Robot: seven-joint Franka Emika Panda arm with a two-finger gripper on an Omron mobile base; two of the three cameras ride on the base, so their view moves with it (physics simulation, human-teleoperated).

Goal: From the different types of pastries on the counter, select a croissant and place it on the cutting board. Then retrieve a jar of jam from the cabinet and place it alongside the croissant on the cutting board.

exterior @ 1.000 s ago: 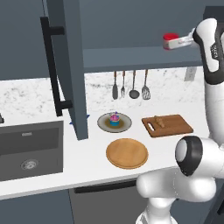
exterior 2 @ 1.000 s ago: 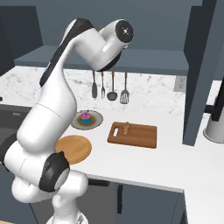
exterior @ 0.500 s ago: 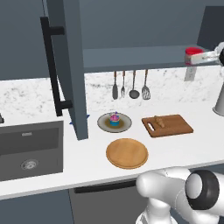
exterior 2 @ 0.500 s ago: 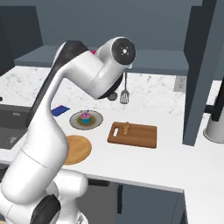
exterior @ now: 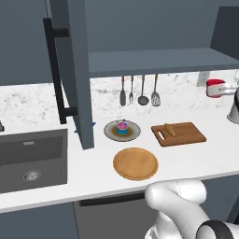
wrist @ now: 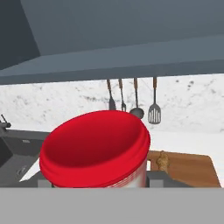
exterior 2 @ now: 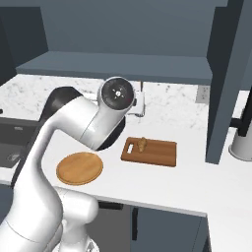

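Jar of jam (wrist: 95,148) held in the gripper (exterior: 223,88), jaws closed on it, red lid large and close in the hand view. In the left base view, the same jar at the far right, up in the air below the cabinet (exterior: 154,60) shelf and well above the counter (exterior: 98,172), to the right of the cutting board (exterior: 184,136).

Croissant (exterior: 171,129) lying on the cutting board, near the end with the handle slot; seen also in the right base view (exterior 2: 141,143) and in the hand view (wrist: 163,161), just past the jar's lid. Rest of the board bare.

Left of the board, cupcake (exterior: 122,126) with pink frosting standing on a grey plate (exterior: 112,133). In front of both, round wooden plate (exterior: 136,164), apart from the board. Four utensils (exterior: 138,92) hanging on the wall behind the counter. Cabinet door (exterior: 70,70) swung open, long black bar handle (exterior: 55,74) facing left. Dark sink (exterior: 32,158) set in the counter at far left. Grey kettle-like vessel (exterior 2: 242,140) at the counter's right end.
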